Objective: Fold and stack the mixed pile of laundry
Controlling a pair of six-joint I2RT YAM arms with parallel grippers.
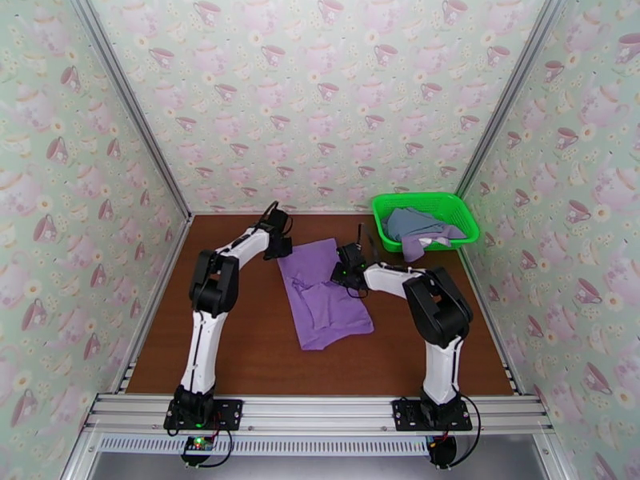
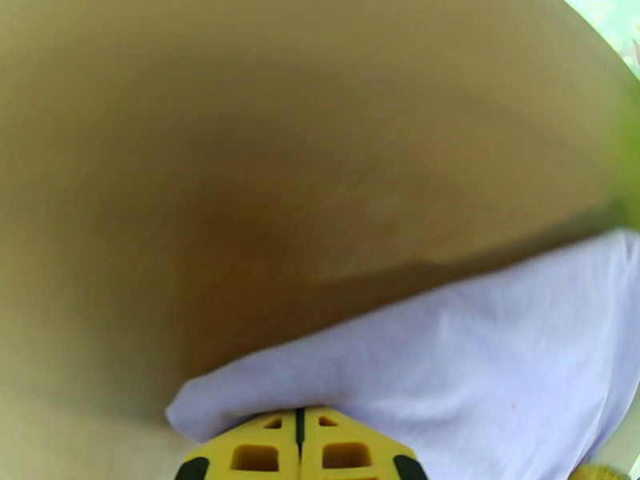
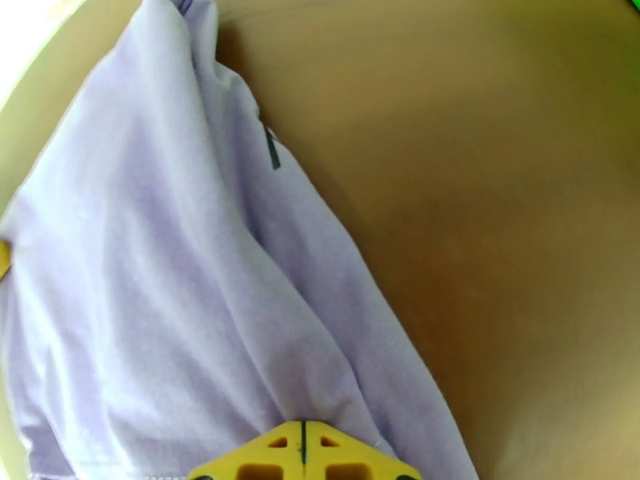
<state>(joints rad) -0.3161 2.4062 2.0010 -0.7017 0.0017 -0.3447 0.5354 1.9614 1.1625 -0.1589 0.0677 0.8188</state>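
The purple shirt [image 1: 324, 302] lies folded into a long strip in the middle of the counter [image 1: 240, 346], running from near the far edge back toward the near edge, with some wrinkles and a loose fold along its length. The left pincer [image 1: 280, 243] sits at the shirt's far left corner, its yellow fingertips pressed together with the cloth edge caught between them. The right pincer [image 1: 346, 274] is on the shirt's right edge, also closed, with cloth bunched up into its tips. The wrist views are close and blurry, so it is hard to say how much cloth each one has; it looks like a thin pinch in both. The other two pieces, a blue-grey garment [image 1: 412, 222] and a lavender-grey garment [image 1: 414, 248], are in the green basket [image 1: 416, 197] at the far right corner of the counter, the lavender one drooping over its near rim. The step in hand looks like straightening the folded purple shirt, with both arms holding the far end. The next move probably calls for straightening the shirt with both grips before letting go, so it lies at full length, keeping the cloth taut between them so it does not bunch or slide.
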